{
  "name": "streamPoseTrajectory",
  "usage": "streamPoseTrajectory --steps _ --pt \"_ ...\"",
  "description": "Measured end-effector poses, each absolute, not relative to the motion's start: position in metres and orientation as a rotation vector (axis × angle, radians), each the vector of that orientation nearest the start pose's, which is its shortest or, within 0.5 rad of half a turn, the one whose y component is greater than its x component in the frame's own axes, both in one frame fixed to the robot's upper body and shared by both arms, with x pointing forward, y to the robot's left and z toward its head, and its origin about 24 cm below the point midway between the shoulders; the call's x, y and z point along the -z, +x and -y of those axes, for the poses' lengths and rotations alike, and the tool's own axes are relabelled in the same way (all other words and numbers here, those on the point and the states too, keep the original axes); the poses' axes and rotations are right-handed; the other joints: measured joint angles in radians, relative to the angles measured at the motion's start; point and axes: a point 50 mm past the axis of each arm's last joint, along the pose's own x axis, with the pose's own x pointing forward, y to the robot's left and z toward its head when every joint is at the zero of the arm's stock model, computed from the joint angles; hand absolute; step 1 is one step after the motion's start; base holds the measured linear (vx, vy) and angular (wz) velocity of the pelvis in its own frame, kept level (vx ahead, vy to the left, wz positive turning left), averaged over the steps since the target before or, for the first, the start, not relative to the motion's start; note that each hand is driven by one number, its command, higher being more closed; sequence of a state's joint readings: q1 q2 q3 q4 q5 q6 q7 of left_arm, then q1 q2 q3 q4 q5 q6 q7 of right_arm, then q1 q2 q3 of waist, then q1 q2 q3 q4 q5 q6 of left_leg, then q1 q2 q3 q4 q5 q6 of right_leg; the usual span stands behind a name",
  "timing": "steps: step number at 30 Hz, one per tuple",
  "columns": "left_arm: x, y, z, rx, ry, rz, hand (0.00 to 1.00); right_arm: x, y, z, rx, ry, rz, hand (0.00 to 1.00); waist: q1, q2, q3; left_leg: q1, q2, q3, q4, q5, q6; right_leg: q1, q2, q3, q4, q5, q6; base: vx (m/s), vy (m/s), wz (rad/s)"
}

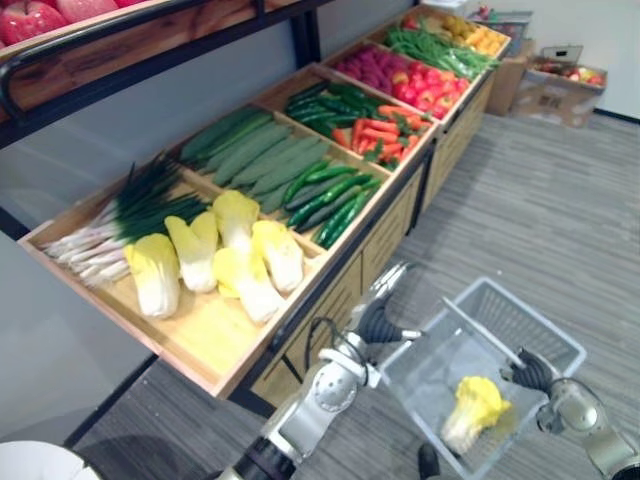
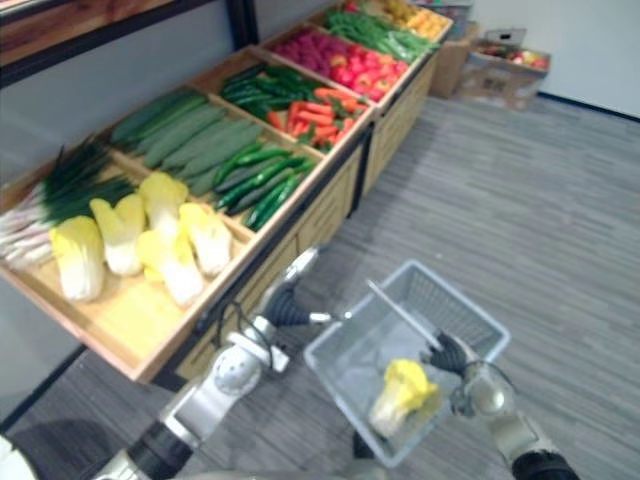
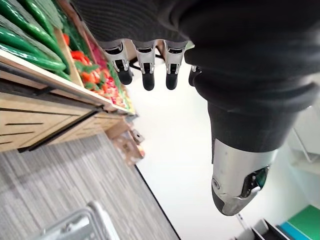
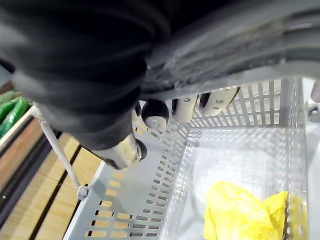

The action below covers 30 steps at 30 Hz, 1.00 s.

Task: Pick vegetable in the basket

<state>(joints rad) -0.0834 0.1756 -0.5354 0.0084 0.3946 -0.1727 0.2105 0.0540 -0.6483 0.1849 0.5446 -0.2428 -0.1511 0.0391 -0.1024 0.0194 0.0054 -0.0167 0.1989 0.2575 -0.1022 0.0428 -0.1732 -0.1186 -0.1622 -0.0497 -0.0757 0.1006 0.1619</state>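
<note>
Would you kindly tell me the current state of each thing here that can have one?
basket: carried by its handle, one cabbage inside.
cabbage: lying in the basket.
left robot hand: open, empty, beside the basket.
right robot hand: shut on the basket's handle.
shelf cabbages: lying in their wooden crate.

Mouth of the basket (image 1: 565, 345) is open from above, but its handle (image 1: 480, 330) slants across the top, the right hand (image 1: 530, 372) curled on one end, and a cabbage (image 1: 472, 408) takes the near corner. The left hand (image 1: 380, 322), fingers slack, sits in the narrow gap between basket rim and display front edge (image 1: 330, 268). Bare wood (image 1: 205, 335) before the row of cabbages (image 1: 225, 250) is free; an upper shelf (image 1: 120, 45) runs above the back.
</note>
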Motion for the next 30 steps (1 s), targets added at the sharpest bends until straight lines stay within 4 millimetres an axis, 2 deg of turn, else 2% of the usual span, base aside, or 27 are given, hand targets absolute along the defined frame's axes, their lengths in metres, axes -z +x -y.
streamPoseTrajectory --steps 3,7,8,9,12,13,15,17,18,20,23,25,27,28,29,30 --pt "-0.046 0.228 -0.074 0.340 0.521 0.294 0.00 0.044 0.191 0.301 -0.163 -0.891 -0.555 1.00 -0.001 0.000 0.000 0.000 -0.002 -0.009 0.004 0.004 0.004 0.002 -0.001 -0.009 0.006 -0.002 -0.003 0.00 -0.001 0.06" --pt "-0.024 0.218 -0.114 0.240 0.579 0.164 0.00 0.051 0.176 0.304 -0.107 -0.848 -0.587 1.00 0.000 -0.002 0.001 0.000 -0.003 -0.014 0.006 0.006 0.007 0.003 -0.003 -0.015 0.009 -0.004 -0.006 -0.01 -0.002 0.03" --pt "-0.004 0.214 -0.132 0.202 0.626 0.071 0.00 0.053 0.171 0.307 -0.082 -0.846 -0.599 1.00 0.000 -0.004 0.000 0.001 -0.003 -0.017 0.006 0.007 0.008 0.005 -0.003 -0.020 0.010 -0.005 -0.008 -0.02 -0.003 0.05" --pt "0.000 0.213 -0.136 0.195 0.635 0.052 0.00 0.053 0.170 0.307 -0.079 -0.846 -0.601 1.00 0.000 -0.005 0.000 0.001 -0.003 -0.018 0.006 0.007 0.008 0.006 -0.003 -0.021 0.009 -0.006 -0.008 -0.02 -0.005 0.04" --pt "0.050 0.199 -0.173 0.131 0.745 -0.197 0.00 0.056 0.163 0.308 -0.059 -0.848 -0.610 1.00 -0.001 -0.009 -0.001 0.001 -0.002 -0.018 0.006 0.007 0.008 0.006 -0.002 -0.023 0.007 -0.007 -0.009 0.00 0.000 0.00" --pt "0.067 0.188 -0.186 0.119 0.789 -0.291 0.00 0.059 0.159 0.308 -0.046 -0.839 -0.617 1.00 -0.001 -0.011 -0.004 0.001 -0.002 -0.018 0.006 0.007 0.008 0.006 -0.002 -0.023 0.007 -0.007 -0.010 0.00 0.000 0.00" --pt "0.089 0.168 -0.203 0.099 0.814 -0.427 0.00 0.064 0.152 0.310 -0.019 -0.810 -0.636 1.00 0.000 -0.018 -0.010 0.003 -0.002 -0.017 0.006 0.007 0.007 0.007 -0.002 -0.023 0.006 -0.008 -0.010 0.00 0.000 0.00" --pt "0.120 0.125 -0.232 0.044 0.833 -0.678 0.00 0.072 0.142 0.310 0.044 -0.767 -0.667 1.00 0.000 -0.032 -0.015 0.018 -0.001 -0.016 0.006 0.004 0.005 0.022 -0.001 -0.022 0.006 -0.007 -0.011 0.00 0.000 0.00" --pt "0.126 0.111 -0.240 0.027 0.847 -0.743 0.00 0.074 0.139 0.311 0.056 -0.756 -0.677 1.00 0.000 -0.036 -0.017 0.027 -0.001 -0.013 0.006 0.002 0.005 0.029 -0.001 -0.020 0.006 -0.009 -0.009 0.04 0.004 -0.08" --pt "0.140 0.059 -0.269 -0.085 0.838 -1.005 0.00 0.077 0.128 0.314 0.117 -0.716 -0.701 1.00 0.004 -0.052 -0.022 0.051 -0.001 0.010 0.035 -0.029 0.005 0.044 -0.003 0.004 0.016 -0.017 -0.004 0.03 0.021 -0.25" --pt "0.144 0.016 -0.280 -0.113 0.852 -1.181 0.00 0.070 0.125 0.327 0.202 -0.707 -0.691 1.00 0.011 -0.068 -0.013 0.035 -0.009 0.039 0.125 -0.088 0.012 0.018 -0.021 0.047 0.066 -0.032 0.006 -0.01 0.046 -0.31" --pt "0.145 0.013 -0.279 -0.100 0.840 -1.198 0.00 0.065 0.126 0.333 0.243 -0.706 -0.671 1.00 0.023 -0.074 -0.013 0.021 -0.023 0.068 0.149 -0.107 0.015 -0.016 -0.034 0.082 0.082 -0.029 0.012 -0.07 0.083 -0.48" --pt "0.145 0.018 -0.279 -0.094 0.831 -1.179 0.00 0.058 0.135 0.334 0.275 -0.708 -0.631 1.00 0.022 -0.088 -0.011 -0.014 -0.043 0.116 0.187 -0.126 0.036 -0.061 -0.053 0.120 0.077 -0.024 0.029 -0.09 0.077 -0.51" --pt "0.143 0.024 -0.279 -0.097 0.833 -1.154 0.00 0.056 0.139 0.332 0.278 -0.706 -0.611 1.00 0.022 -0.094 -0.011 -0.038 -0.045 0.130 0.225 -0.136 0.052 -0.084 -0.064 0.108 0.073 -0.041 0.004 -0.07 0.055 -0.50" --pt "0.143 0.031 -0.274 -0.092 0.820 -1.127 0.00 0.056 0.142 0.330 0.280 -0.700 -0.607 1.00 0.026 -0.080 -0.006 -0.039 -0.032 0.149 0.233 -0.139 0.068 -0.087 -0.070 0.023 0.075 -0.116 -0.114 -0.09 0.067 -0.77" --pt "0.144 0.044 -0.264 -0.088 0.798 -1.079 0.00 0.055 0.154 0.323 0.271 -0.687 -0.585 1.00 0.027 -0.030 0.013 -0.024 0.024 0.197 0.215 -0.131 0.073 -0.112 -0.074 -0.146 0.199 -0.155 -0.189 -0.09 0.039 -0.79"
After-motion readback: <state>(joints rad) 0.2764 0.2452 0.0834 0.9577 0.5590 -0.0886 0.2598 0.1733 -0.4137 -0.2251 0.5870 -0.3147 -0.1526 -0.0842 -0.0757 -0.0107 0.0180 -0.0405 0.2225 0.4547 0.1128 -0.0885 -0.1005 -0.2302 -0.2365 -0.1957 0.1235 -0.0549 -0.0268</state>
